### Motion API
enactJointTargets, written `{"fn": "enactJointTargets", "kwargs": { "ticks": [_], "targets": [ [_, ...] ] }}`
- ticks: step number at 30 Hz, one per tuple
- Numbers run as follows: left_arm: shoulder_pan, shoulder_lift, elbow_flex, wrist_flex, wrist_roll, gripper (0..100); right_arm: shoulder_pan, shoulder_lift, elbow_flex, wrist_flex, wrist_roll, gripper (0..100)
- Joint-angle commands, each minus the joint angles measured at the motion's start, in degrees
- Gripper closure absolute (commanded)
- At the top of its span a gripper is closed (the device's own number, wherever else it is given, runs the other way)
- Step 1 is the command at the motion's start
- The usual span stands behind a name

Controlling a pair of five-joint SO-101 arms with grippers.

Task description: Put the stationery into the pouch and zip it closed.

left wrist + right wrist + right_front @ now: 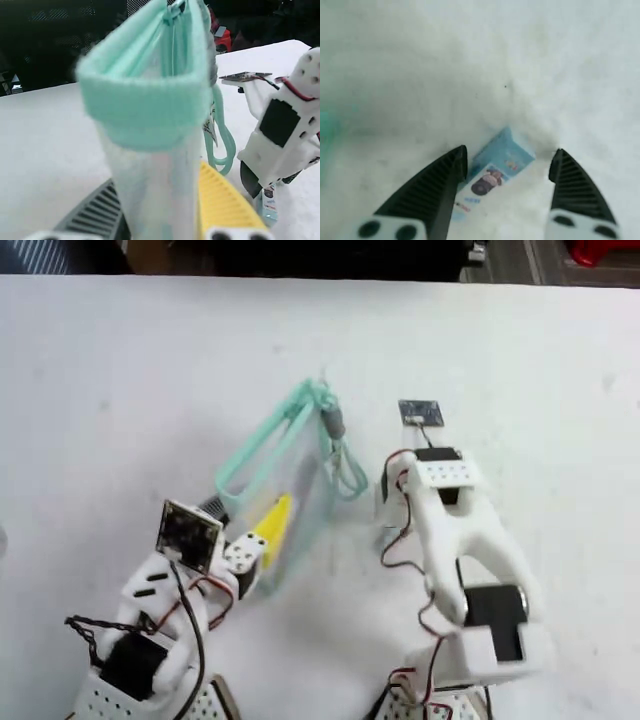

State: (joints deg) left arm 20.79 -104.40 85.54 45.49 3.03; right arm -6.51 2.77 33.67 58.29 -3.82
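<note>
Nearest in the high view, the left arm (150,630) and the right arm (470,550) stand side by side on the white worktop (120,390).

The left claw (245,522) is clamped on the pouch (262,440). In the left wrist view its grey finger (92,212) is on one side of the pouch (145,110) and its yellow finger (220,205) on the other, and both press the clear wall. The gripped end is the end closer to the arms. From there the pouch goes away from them, slanted toward the right arm. It is clear plastic with a mint green rim, and in the high view the rim seems spread apart like an open mouth.

The right claw (509,151) points down at the worktop with its two black fingers (437,185) apart. A small blue packet (502,160) lies flat on the worktop between them. I cannot tell if a finger touches it. This packet is outside the pouch, just beside it.

At the far end of the pouch a mint cord loop (348,475) hangs down toward the right arm. Beyond it the worktop runs to a dark edge.
</note>
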Motion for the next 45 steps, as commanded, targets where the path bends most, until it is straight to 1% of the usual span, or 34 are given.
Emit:
{"fn": "enactJointTargets", "kwargs": {
  "ticks": [1, 3, 4, 5, 8, 11, 14, 17, 20, 23, 25, 27, 31, 34, 37, 42, 45],
  "targets": [
    [-0.57, -0.48, -0.18, -1.32, 0.53, 83, 0.66, 4.09, -4.75, -0.75, -1.41, 85.3],
    [-0.57, -0.48, -0.18, -1.32, 0.53, 83, 1.45, 5.23, -6.33, -0.4, -1.58, 99.4],
    [-0.57, -0.48, -0.18, -1.32, 0.53, 83, 1.8, 5.23, -6.59, -0.13, -1.58, 98.2],
    [-0.57, -0.48, -0.18, -1.32, 0.53, 83, 2.15, 5.23, -6.59, -0.22, -1.49, 95.0],
    [-0.48, -0.48, -0.18, -1.32, 0.53, 83, 4.62, 4.97, -6.95, -0.22, -1.23, 98.7],
    [-0.48, -0.48, -0.18, -1.32, 0.88, 83, 7.16, 1.54, -7.74, 0.84, -1.14, 98.3],
    [-0.4, -0.48, -0.26, -1.23, 1.85, 83, 8.92, -5.32, -10.29, 5.58, -1.05, 98.1],
    [-0.48, -0.48, -0.26, -1.23, 6.15, 83, 9.27, -14.46, -13.71, 10.59, -1.05, 98.1],
    [-0.31, -0.48, -0.26, -1.23, 6.15, 83, 8.48, -24.57, -18.37, 14.55, 0.44, 98.1],
    [-0.22, -0.48, -0.18, -1.23, 6.15, 83, 4.88, -34.51, -23.91, 16.31, 3.69, 98.1],
    [-0.13, -0.48, -0.18, -1.23, 6.07, 83, 0.75, -40.66, -27.08, 16.48, 5.63, 98.1],
    [0.57, -0.48, -0.18, -1.23, 4.31, 83, -4.7, -46.11, -29.89, 15.96, 7.82, 98.1],
    [6.2, -0.48, 0.53, -0.44, -2.9, 83, -17.19, -53.76, -33.67, 10.33, 11.78, 98.1],
    [6.73, -0.48, 0.7, -0.44, -3.6, 83, -22.9, -56.22, -33.58, 4.7, 12.48, 98.1],
    [6.2, -0.48, 0.62, -0.53, -3.69, 83, -25.01, -54.55, -33.58, 3.65, 12.4, 98.1],
    [6.2, -0.48, 0.53, -0.53, -3.69, 83, -25.19, -48.48, -33.76, 2.68, 12.22, 98.1],
    [6.2, -0.48, 0.44, -0.53, -3.69, 83, -27.47, -45.41, -33.58, 0.31, 12.22, 98.1]
  ]
}}
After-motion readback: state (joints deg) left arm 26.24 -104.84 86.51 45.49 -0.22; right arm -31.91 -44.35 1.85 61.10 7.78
